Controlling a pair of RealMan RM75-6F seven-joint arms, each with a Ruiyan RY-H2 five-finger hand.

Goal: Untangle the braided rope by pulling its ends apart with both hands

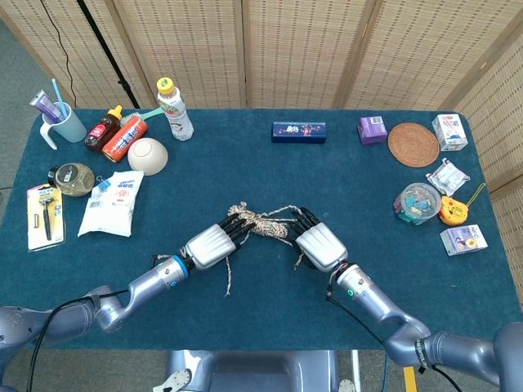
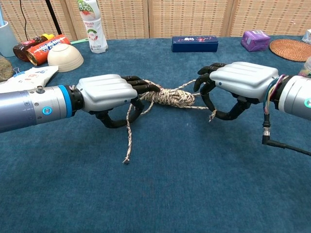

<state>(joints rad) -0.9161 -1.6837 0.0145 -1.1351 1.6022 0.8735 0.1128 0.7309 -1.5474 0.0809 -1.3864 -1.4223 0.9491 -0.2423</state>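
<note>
The rope (image 2: 167,97) lies mid-desk as a tight bundle, stretched between my two hands and not yet undone. I judge the task barely begun: the braid remains bunched, and only short strands run out of it on either side.

My left hand (image 2: 108,94) has its fingers curled around a thin strand at the left end of the bundle, gripping the rope; one loose tail (image 2: 129,131) drops from that grip and trails toward me across the desk (image 2: 160,194). I hold here so the pull acts on the free end, not on the bundle itself.

My right hand (image 2: 231,90) sits on the opposite side, fingers hooked around thin strands leaving the bundle, with a short end hanging below the thumb. It appears to pinch them, though the contact is partly hidden. The two hands face each other along one line, which suits a straight outward pull.

Risk, in my judgement: the thin right-hand strands may slip before the knot loosens.

Well apart, at the far edge, stand a blue box (image 1: 298,131), a bottle (image 1: 175,109) and a bowl (image 1: 148,155), clear of the pulling line.
</note>
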